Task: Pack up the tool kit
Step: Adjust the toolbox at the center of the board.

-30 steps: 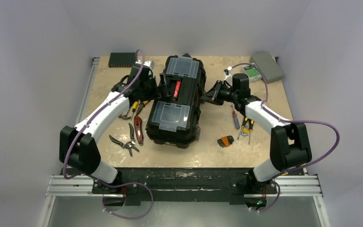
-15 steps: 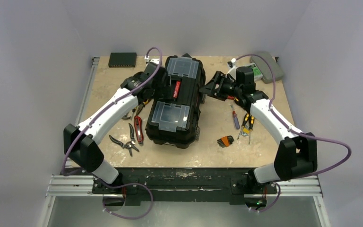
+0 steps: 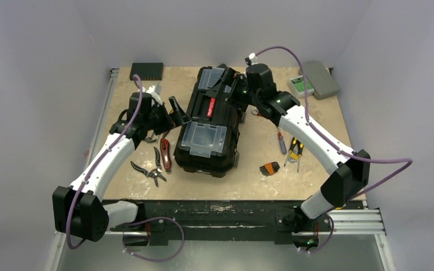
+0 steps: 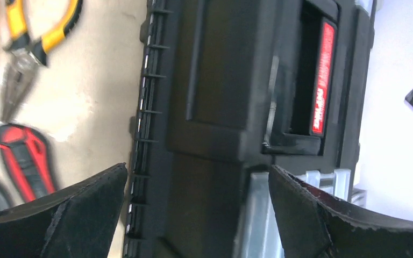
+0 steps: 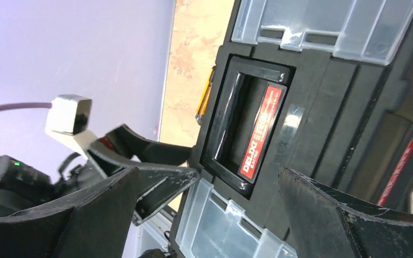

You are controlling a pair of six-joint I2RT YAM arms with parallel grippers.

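**Black toolbox sits mid-table with both grippers spread wide beside it**

The large black plastic toolbox point(image 3: 206, 164) lies in the middle of the beige mottled tabletop point(image 3: 248, 186). Its long axis runs from far to near, slightly slanted. Its top carries a recessed black handle with a red label point(image 3: 211, 107), set between two clear plastic compartment lids. The near clear lid point(image 3: 203, 137) lies flat and is fully seen. The left wrist view shows ribbed black walls.

The left gripper point(image 3: 174, 114) hovers just beside the toolbox's left wall, its fingers spread wide and holding nothing. The right gripper point(image 3: 233, 90) hangs over the far end of the toolbox, its fingers likewise wide apart and empty.

Loose tools lie on the tabletop. To the left are a red-and-black folding knife point(image 3: 165, 155) and black-handled snips point(image 3: 147, 171). To the right are orange-and-black hex keys point(image 3: 269, 167), two yellow-and-black-handled screwdrivers point(image 3: 295, 149) and a small screwdriver point(image 3: 281, 142).

The right arm covers part of the far clear lid point(image 3: 210, 79). The left arm hides some of the tools beside the toolbox. Yellow-handled pliers point(image 4: 32, 32) show clearly only in the left wrist view, blurred and cut off at the edge. The label's white lettering is too blurred to read. The toolbox's inside is out of sight, and whether its latches are fastened cannot be told.
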